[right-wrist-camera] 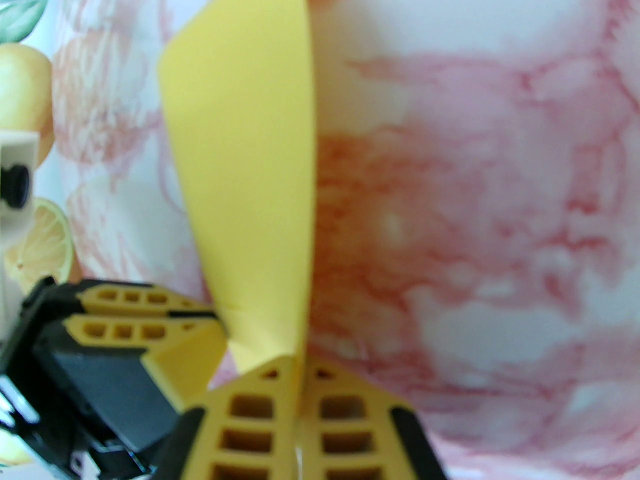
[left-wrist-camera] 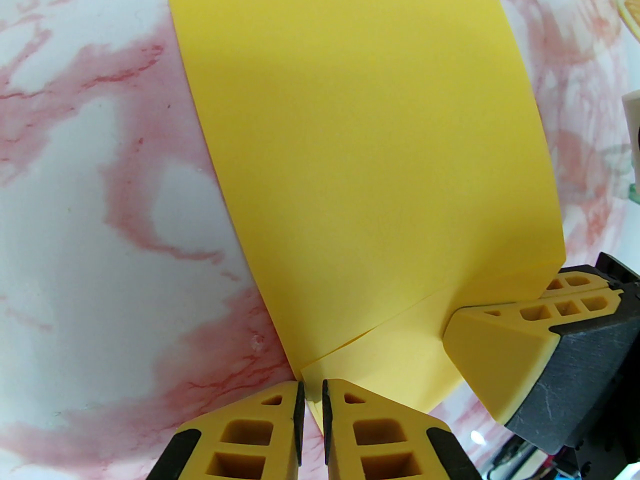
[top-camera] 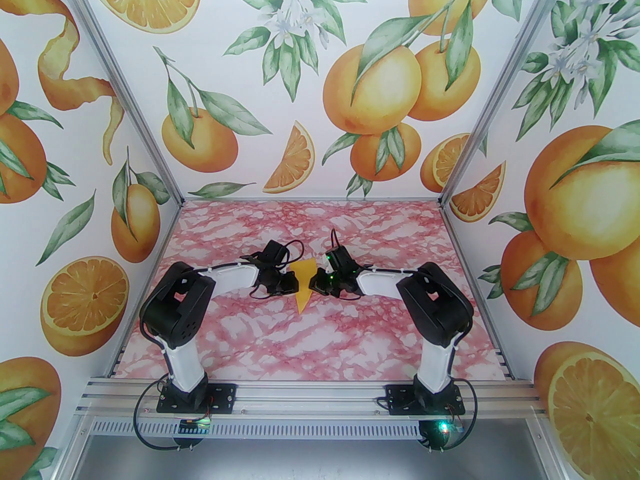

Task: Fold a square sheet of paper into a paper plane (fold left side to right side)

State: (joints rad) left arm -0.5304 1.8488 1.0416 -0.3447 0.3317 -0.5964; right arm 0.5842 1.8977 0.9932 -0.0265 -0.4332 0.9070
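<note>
**Top view:** the left arm (top-camera: 176,308) and the right arm (top-camera: 436,308) are bending inward from their bases with elbows raised; their wrists are converging over the middle of the pink marbled table (top-camera: 300,368). The square sheet of paper (top-camera: 303,288) is showing between them as a narrow yellow sliver, its layers hidden.

**Left wrist view:** the sheet is showing as folded, one layer lying over another, with a slanting edge crossing near the fingers; the left gripper (left-wrist-camera: 312,398) is over the sheet's near edge, its jaws slightly apart, with paper and bare table showing through the gap.

**Right wrist view, blurred:** the right gripper (right-wrist-camera: 300,373) is clamping the sheet's edge, jaws drawn together on it; the paper is rising edge-on from the fingers; the left gripper is meeting the sheet from the left.

The left wrist view is also showing the right gripper at the sheet's lower right edge. Whether the sheet is touching the table cannot be told.
</note>
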